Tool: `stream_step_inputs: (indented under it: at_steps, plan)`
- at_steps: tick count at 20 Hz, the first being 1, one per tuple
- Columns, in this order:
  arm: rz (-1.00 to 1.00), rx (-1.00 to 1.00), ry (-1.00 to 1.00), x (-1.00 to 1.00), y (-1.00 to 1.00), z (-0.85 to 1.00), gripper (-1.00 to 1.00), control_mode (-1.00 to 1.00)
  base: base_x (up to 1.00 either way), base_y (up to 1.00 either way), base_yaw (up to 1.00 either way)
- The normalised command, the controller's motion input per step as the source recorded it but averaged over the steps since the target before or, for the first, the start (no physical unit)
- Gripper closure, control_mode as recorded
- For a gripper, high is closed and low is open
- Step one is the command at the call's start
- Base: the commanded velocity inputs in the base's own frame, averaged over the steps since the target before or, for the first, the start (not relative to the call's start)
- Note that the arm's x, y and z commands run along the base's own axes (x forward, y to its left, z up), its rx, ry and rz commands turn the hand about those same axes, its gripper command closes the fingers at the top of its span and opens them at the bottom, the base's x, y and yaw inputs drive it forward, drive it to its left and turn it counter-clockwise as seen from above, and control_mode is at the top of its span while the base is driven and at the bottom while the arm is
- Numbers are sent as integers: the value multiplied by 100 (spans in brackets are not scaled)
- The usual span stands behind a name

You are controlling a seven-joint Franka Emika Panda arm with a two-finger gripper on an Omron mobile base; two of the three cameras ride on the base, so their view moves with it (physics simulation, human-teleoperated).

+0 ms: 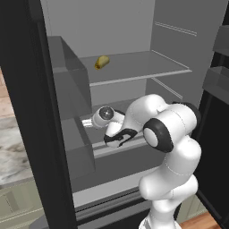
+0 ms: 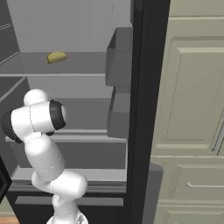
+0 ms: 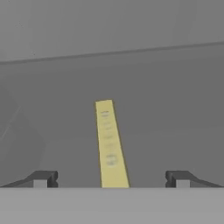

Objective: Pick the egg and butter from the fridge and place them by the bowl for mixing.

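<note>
The fridge (image 1: 27,89) stands open and my arm reaches in over its middle shelf (image 1: 120,147). In the hand view the butter (image 3: 108,140), a thin pale-yellow stick, lies on the grey shelf floor pointing away from me. My gripper (image 3: 111,179) is open; its two dark fingertips (image 3: 43,178) stand wide on either side of the stick's near end and clear of it. From the left base view the hand (image 1: 89,120) points left, low over that shelf. The egg and the bowl are out of view.
A yellow-green folded food item (image 1: 102,62) (image 2: 57,57) lies on the upper shelf. Grey bins (image 1: 67,85) jut out beside the hand, and door bins (image 1: 219,76) hang at the right. A marble counter (image 1: 13,147) lies left of the fridge, cream cabinets (image 2: 188,109) right.
</note>
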Motion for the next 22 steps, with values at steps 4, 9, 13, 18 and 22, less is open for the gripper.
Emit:
stream_step_inputs:
  at_steps: [4,9,13,18,22]
  plan:
    - [1,0,0,0,-4,-3,-100,-100,0,0,0]
    - [0,0,0,0,0,0,100,-100,0,0,0]
    - [0,0,0,0,0,0,100,-100,0,0,0]
    - [0,0,0,0,0,0,100,-100,0,0,0]
    - [0,0,0,-1,0,0,100,-100,0,0,0]
